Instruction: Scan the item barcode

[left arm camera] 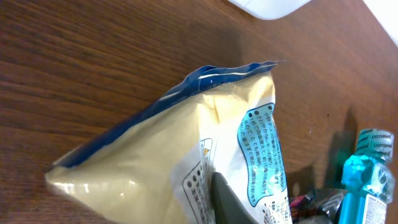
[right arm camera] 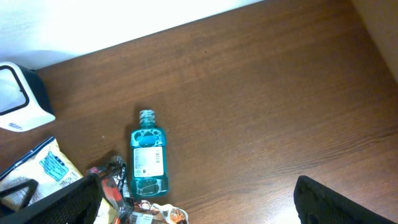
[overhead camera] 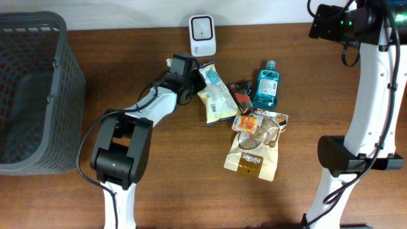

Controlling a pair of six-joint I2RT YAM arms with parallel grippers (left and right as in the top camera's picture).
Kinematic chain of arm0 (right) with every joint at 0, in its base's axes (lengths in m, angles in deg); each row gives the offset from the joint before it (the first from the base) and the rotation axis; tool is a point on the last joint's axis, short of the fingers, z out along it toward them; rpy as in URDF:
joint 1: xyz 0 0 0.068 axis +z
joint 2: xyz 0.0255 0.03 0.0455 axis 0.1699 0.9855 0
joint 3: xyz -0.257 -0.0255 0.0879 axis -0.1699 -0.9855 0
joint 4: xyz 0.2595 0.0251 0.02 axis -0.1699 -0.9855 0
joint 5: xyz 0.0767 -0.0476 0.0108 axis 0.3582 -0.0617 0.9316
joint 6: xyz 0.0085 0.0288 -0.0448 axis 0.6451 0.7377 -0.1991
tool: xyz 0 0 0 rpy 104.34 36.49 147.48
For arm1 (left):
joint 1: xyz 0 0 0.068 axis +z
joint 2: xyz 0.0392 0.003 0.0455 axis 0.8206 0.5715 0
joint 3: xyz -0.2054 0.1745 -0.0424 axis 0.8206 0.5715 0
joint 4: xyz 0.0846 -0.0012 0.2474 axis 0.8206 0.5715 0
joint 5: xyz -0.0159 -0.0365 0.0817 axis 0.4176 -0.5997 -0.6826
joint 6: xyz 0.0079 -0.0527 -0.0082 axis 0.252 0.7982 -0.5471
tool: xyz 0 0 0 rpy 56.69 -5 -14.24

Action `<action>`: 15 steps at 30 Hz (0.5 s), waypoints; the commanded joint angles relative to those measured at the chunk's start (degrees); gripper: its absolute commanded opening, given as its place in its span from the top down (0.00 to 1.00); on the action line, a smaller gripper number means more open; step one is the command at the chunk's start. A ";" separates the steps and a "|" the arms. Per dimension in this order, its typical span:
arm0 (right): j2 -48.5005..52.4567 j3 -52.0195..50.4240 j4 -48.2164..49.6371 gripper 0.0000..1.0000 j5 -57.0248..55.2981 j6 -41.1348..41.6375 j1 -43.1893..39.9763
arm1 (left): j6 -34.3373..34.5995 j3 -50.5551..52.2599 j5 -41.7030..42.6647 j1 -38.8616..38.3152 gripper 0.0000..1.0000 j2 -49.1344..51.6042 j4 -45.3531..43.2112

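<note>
Dark wood-grain counter point(overhead camera: 127, 57) with a white wall along its far edge, seen from above. A grey mesh basket point(overhead camera: 67, 76) stands at the left end, and a white barcode scanner point(overhead camera: 202, 35) sits at the back centre. Just in front of the scanner lies a cream and blue snack bag point(overhead camera: 217, 95), the leftmost item of a small cluster. Beside it are a red and black packet point(overhead camera: 240, 94), a teal mouthwash bottle point(overhead camera: 266, 86) lying flat with its cap toward the wall, a small orange packet point(overhead camera: 247, 122), and a brown pouch point(overhead camera: 254, 156) nearest the front. The left arm point(overhead camera: 149, 111) stretches from the front to the bag's upper left corner, where the left jaws sit. In the wrist view one dark finger point(left arm camera: 227, 199) lies across the bag's printed face and the other is hidden, and the jaws are nearly shut on the bag. The right arm point(overhead camera: 375, 83) stands at the right side, well apart from the items. The right jaws are spread wide and hold nothing.
</note>
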 commanded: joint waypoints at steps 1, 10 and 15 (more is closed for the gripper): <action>0.20 0.02 -0.33 0.02 -1.14 0.24 -0.11 | -9.51 -0.22 1.88 2.14 0.98 -5.27 2.43; 0.20 0.02 -0.33 0.01 -1.14 0.24 -0.11 | -43.78 -0.26 -19.21 5.16 1.00 -28.70 16.63; 0.20 0.00 -0.35 0.02 -1.14 0.24 -0.11 | -63.73 -0.26 -36.20 5.16 1.00 -33.94 18.23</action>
